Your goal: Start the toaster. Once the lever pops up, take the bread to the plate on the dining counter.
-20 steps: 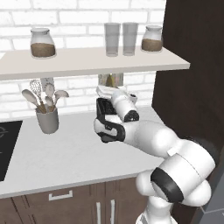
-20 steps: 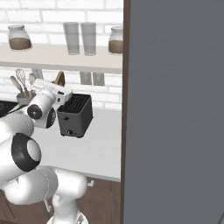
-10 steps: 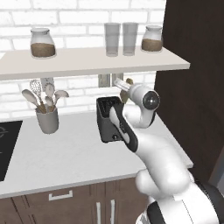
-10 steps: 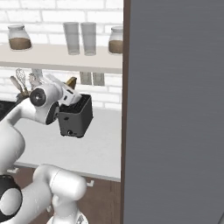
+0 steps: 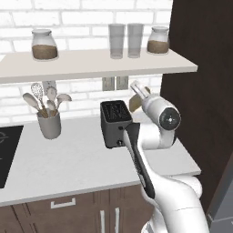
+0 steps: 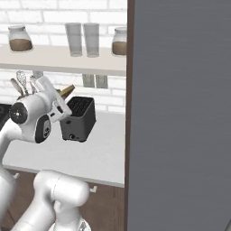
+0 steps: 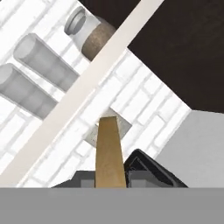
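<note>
The dark grey toaster [image 5: 116,125] [image 6: 79,119] stands on the white kitchen worktop [image 5: 77,164] under the shelf. My gripper [image 5: 136,94] [image 6: 61,95] [image 7: 109,178] is shut on the tan bread [image 5: 134,103] [image 6: 66,91] [image 7: 109,151]. It holds the slice in the air in front of the toaster and higher than it, clear of the slots. In the hand view the slice shows edge-on, pointing up at the wall outlet and the shelf. The plate and the dining counter are out of view.
A shelf [image 5: 95,63] with jars and two glasses hangs close above the hand. A grey utensil cup [image 5: 49,124] stands left of the toaster, with a black hob [image 5: 7,154] beyond it. A dark tall cabinet [image 5: 205,91] closes off the right, and a grey panel [image 6: 180,113] blocks the right base view.
The arm has drawn back from the toaster. The hand has turned upward, carrying the bread up in front of the toaster.
</note>
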Motion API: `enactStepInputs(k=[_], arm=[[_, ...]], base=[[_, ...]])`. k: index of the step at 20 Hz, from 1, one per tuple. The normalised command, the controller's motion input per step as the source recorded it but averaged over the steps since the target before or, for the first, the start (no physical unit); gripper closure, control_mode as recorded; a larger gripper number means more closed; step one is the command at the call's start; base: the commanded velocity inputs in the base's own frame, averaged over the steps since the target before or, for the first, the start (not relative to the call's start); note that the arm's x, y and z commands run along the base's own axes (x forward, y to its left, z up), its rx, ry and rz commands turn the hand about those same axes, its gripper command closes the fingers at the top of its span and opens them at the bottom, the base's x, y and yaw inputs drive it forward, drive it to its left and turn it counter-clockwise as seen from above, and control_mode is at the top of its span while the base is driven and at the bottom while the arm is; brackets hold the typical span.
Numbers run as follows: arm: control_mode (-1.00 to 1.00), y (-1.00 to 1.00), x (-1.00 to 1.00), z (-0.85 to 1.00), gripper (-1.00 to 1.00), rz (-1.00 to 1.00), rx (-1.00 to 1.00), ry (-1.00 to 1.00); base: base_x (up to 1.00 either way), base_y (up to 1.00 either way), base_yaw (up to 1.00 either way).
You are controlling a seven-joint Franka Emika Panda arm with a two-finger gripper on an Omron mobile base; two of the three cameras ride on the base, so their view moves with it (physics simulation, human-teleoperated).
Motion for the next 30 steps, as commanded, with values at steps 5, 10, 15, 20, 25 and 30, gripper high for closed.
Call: enactStepInputs(k=[5,10,15,20,25,30], arm=[[-1.0,-0.18,-0.2,0.47,1.0,-0.01,0.09,0.16],[-1.0,-0.06,-0.35,0.64,1.0,0.0,-0.1,0.17],[-1.0,-0.19,-0.54,0.44,1.0,0.0,-0.32,0.31],[-1.0,-0.11,-0.36,0.04,1.0,0.0,-0.25,0.29],[-1.0,-0.15,-0.22,-0.25,1.0,0.12,-0.07,0.0],[-1.0,-0.37,-0.03,-0.37,1.0,0.19,-0.06,0.16]], base=[[0.0,0.0,0.0],[0.0,0.0,0.0],[0.0,0.0,0.0],[0.0,0.0,0.0],[0.0,0.0,0.0],[0.0,0.0,0.0]])
